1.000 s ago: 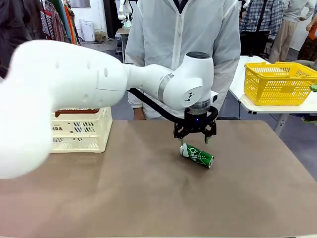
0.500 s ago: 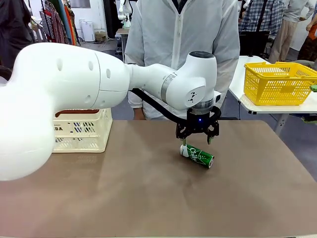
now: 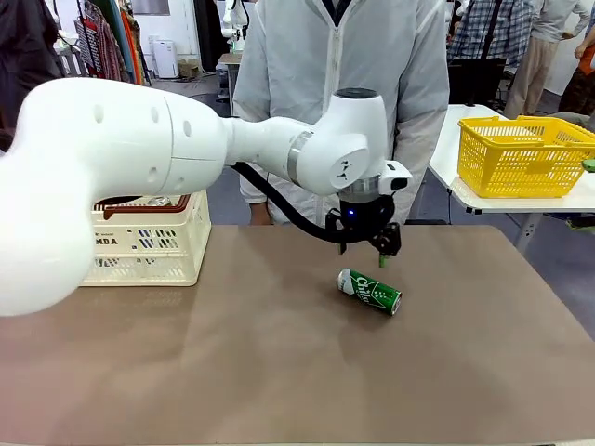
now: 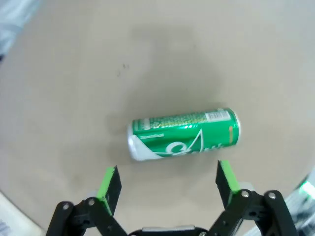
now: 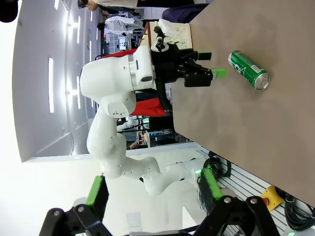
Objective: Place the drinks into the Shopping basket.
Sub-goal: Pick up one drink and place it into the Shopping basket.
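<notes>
Front view: the left arm reaches across the middle of the tabletop and its left gripper (image 3: 364, 249) hangs above a green can (image 3: 369, 291) lying on its side. The gripper is turned so its jaws are hard to read here; one green pad shows at its right side, clear of the can. The can lies right of the table's centre, its silver top towards the left edge. The Shopping basket (image 3: 149, 243) stands at the far-left corner of the tabletop, partly hidden behind the arm's big white link, its print cut to "MDA". Something silver shows inside its rim, too hidden to name. A person in a white jacket (image 3: 344, 56) stands at the far edge. A yellow mesh basket (image 3: 523, 156) sits on another table at the far right.

Left wrist view: the left gripper (image 4: 167, 183) is spread wide and holds nothing. Its green fingertips (image 4: 109, 181) stand nearer the camera than the green can (image 4: 184, 133), touching nothing. The can lies crosswise on the bare tabletop, white lettering facing up.

Right wrist view: the right gripper (image 5: 153, 190) is wide open and empty, off the table. Beyond it, sideways, the left gripper (image 5: 204, 74) hovers just beside the green can (image 5: 249, 69) near the table's edge.
</notes>
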